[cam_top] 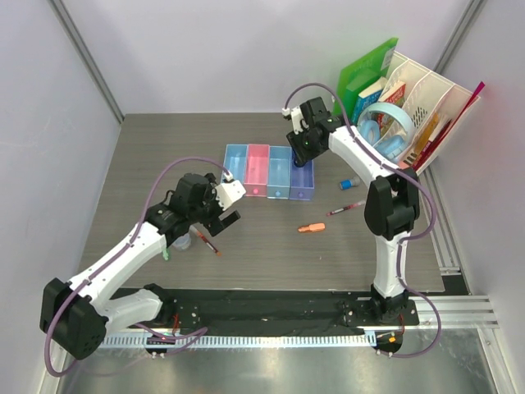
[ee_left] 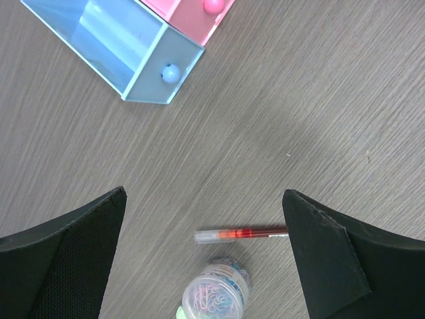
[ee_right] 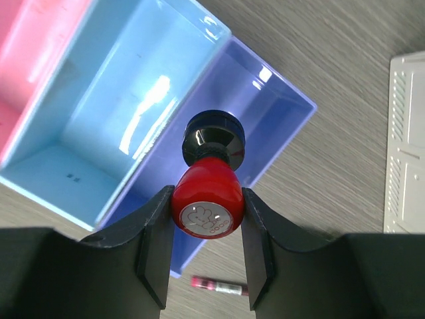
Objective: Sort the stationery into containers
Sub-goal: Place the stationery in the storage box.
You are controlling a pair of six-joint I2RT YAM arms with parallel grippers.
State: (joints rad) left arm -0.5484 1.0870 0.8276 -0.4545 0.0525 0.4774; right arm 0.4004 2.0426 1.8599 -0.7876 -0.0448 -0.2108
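Right end effector [ee_right: 207, 219] clamped on the red-topped stamp [ee_right: 207, 205], hanging over the purple tray [ee_right: 282, 109]. Step: drop-off. Next, I reckon: lower slightly, release. Left end effector [ee_left: 204, 199] spread wide above the red pen [ee_left: 242, 234] on the tabletop [ee_left: 299, 100]; that pick looks next.

The red stamp knob [ee_right: 206, 205] bears a small, unreadable emblem.

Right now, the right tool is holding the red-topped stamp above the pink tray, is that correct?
Not quite: the right tool holds the red-topped stamp above the purple tray, as the right wrist view shows.
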